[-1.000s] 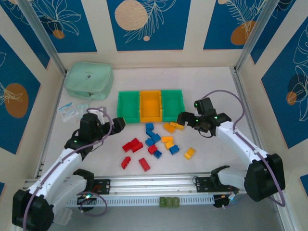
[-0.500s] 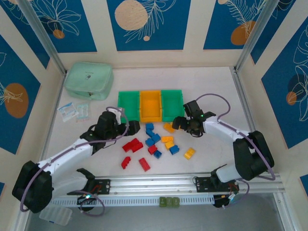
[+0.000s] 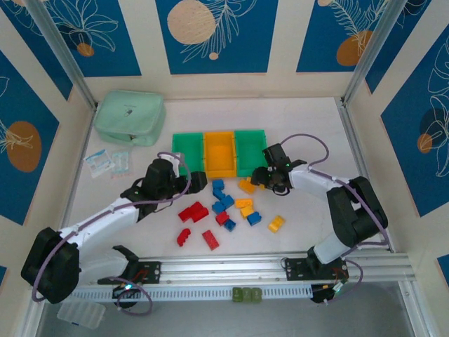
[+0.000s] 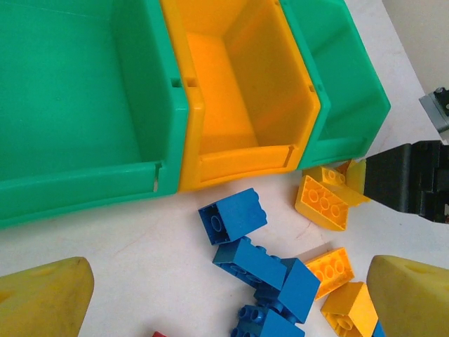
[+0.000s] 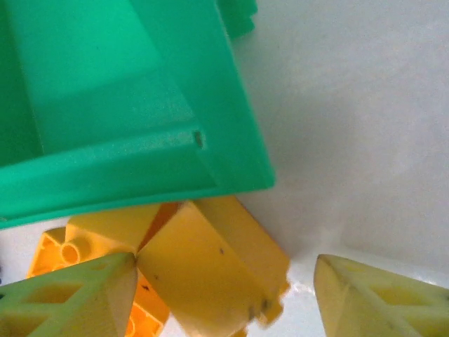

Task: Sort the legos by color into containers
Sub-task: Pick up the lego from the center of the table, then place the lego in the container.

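Pushed in toward frame centre with both arms
Half-narrowed right gripper [image 5: 224, 295] astride yellow lego [image 5: 210, 270] below right green container [image 5: 231, 126], lower frame; wide-spread left gripper [image 4: 224, 302] above blue legos [image 4: 259, 263]

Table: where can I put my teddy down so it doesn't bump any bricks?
Bare table runs behind the bins, from the mint pouch to the right wall. More room lies between the packets and the left arm. Crowded: in front of the bins, where the legos lie with the left pincer and right pincer beside them.
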### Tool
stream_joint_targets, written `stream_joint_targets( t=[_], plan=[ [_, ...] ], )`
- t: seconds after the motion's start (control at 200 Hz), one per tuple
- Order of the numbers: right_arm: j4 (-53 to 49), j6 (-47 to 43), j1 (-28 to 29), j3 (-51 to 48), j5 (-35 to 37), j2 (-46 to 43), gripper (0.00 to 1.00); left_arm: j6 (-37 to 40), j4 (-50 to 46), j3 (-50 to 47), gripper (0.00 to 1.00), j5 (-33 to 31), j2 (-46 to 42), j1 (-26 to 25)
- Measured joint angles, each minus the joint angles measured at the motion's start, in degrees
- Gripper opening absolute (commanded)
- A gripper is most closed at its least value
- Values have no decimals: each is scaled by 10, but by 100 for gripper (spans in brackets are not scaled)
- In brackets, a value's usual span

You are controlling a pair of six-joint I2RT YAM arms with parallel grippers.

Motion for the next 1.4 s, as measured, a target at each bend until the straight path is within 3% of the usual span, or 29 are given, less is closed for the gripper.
stream_joint_targets(
  t=[0.595,0.915,1.175,1.4],
  plan=[
    [-9,-21,-3,-18,4,-16,35,0,-5,2,99,-8,-2,0],
    [-64,-42,27,-12,36,-89,32,-1,-34,6,99,-30,-46,0],
    [-88,-56,106,81,46,-105,32,-4,-119,12,99,-80,-112,0],
    [-70,-74,174,226,41,18,32,-5,-208,17,99,-123,-159,0]
  ],
)
